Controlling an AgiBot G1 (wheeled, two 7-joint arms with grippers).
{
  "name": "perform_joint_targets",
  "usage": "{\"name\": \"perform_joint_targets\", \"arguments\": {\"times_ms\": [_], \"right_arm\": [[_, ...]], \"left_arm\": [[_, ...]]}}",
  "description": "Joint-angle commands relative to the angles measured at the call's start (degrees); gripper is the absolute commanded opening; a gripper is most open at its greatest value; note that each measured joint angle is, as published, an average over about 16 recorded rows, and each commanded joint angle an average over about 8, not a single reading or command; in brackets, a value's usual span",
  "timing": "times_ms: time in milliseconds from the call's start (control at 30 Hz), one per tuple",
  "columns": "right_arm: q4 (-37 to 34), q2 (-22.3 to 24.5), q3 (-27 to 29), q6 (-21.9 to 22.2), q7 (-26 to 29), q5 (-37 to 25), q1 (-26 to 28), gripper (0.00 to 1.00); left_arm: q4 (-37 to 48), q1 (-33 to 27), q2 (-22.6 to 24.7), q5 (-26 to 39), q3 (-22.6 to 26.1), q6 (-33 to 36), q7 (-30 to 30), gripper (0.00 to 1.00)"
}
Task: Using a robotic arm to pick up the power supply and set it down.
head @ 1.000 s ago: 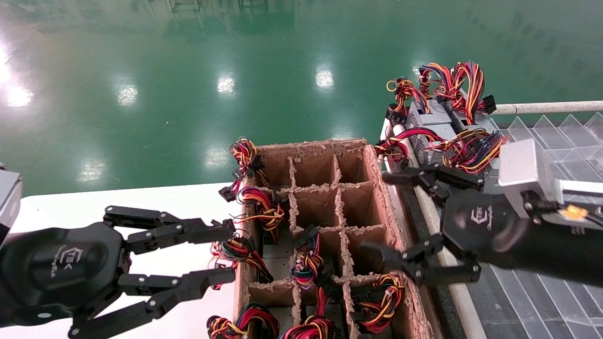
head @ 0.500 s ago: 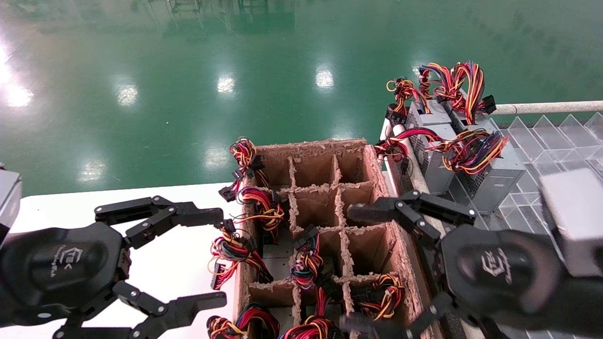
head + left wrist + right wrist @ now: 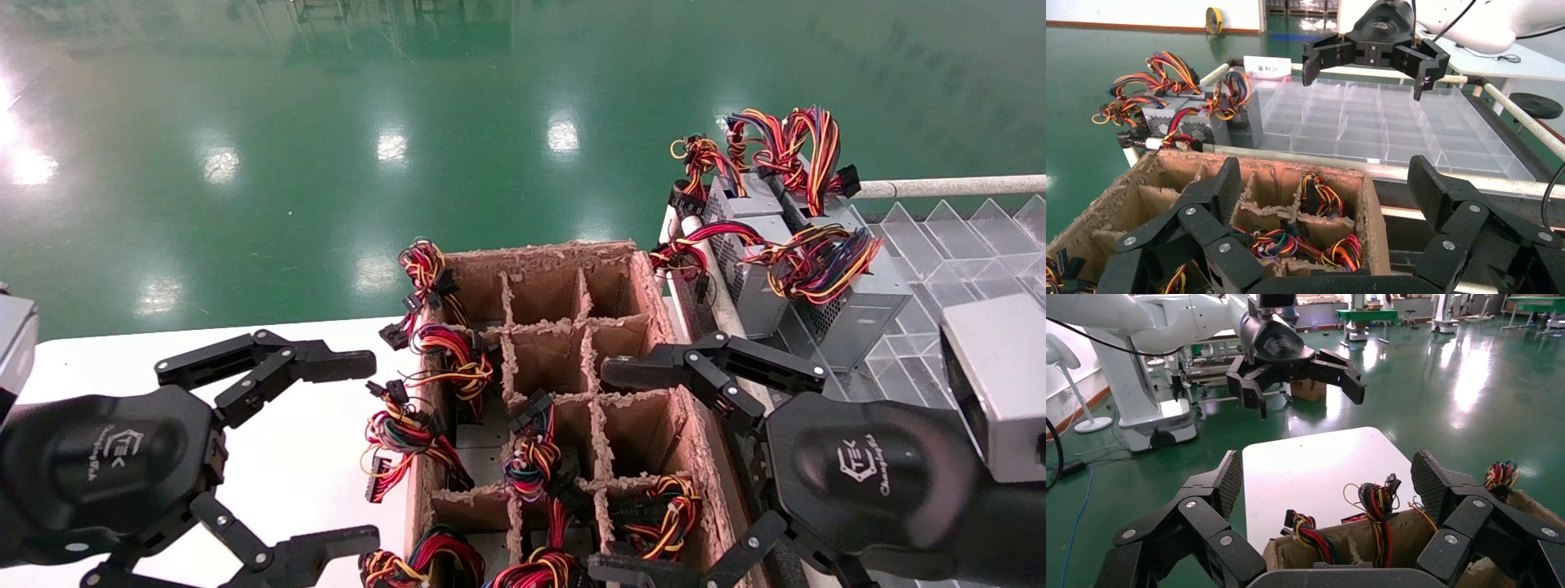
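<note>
Four silver-grey power supplies with coloured wire bundles lie on the clear tray at the right, also in the left wrist view. More wire bundles stick out of cells of the brown cardboard divider box; the bodies under them are hidden. My right gripper hangs open over the box's right edge, holding nothing. My left gripper stands wide open over the white table, just left of the box, also empty. Each wrist view shows its own open gripper, left and right, facing the box.
The clear compartment tray fills the right side behind a white rail. The white table lies left of the box. Wires hang over the box's left wall. Green floor lies beyond.
My right gripper swung from the tray side to over the box's right edge, nearer the camera. My left gripper's jaws spread much wider.
</note>
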Motion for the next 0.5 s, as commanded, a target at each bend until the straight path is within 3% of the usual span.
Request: {"name": "perform_joint_targets", "arguments": {"times_ms": [33, 500], "right_arm": [[0.0, 0.0, 0.0, 0.1, 0.0, -0.2, 0.0, 1.0], [0.1, 0.1, 0.0, 0.6, 0.1, -0.8, 0.2, 1.0]], "left_arm": [[0.0, 0.0, 0.0, 0.0, 0.0, 0.0, 0.0, 1.0], [0.0, 0.0, 0.0, 0.0, 0.0, 0.0, 0.0, 1.0]]}}
